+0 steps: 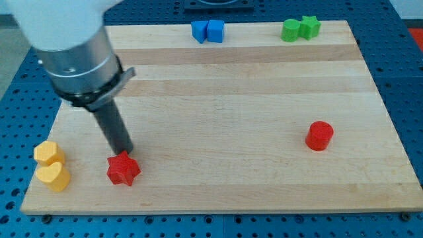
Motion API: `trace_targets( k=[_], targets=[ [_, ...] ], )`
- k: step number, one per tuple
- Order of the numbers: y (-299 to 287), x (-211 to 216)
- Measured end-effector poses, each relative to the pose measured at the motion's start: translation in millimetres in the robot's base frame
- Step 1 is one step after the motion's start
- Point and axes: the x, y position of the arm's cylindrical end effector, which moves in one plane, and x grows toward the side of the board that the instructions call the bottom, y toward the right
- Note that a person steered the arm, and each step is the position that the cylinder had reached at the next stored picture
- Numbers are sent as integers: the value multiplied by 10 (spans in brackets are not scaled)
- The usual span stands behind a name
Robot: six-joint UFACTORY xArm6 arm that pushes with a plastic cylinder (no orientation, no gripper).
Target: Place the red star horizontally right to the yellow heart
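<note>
The red star [123, 169] lies near the view's bottom left of the wooden board [218, 99]. The yellow heart [53, 176] sits to its left, close to the board's left edge, roughly level with the star. My tip [124, 153] rests just above the star's top edge, touching or nearly touching it. The dark rod rises up and to the left into the arm's grey and white body.
A yellow hexagonal block [49, 153] sits just above the heart. A red cylinder [320, 135] is at the right. Two blue blocks [208, 31] and two green blocks [301, 28] line the board's top edge.
</note>
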Motion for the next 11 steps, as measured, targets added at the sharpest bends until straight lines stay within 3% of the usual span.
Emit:
trace_targets(
  k=[1,3,8,9,11],
  targets=[
    [13,-10],
    [894,118],
    [93,301],
    [613,287],
    [2494,286]
  ],
)
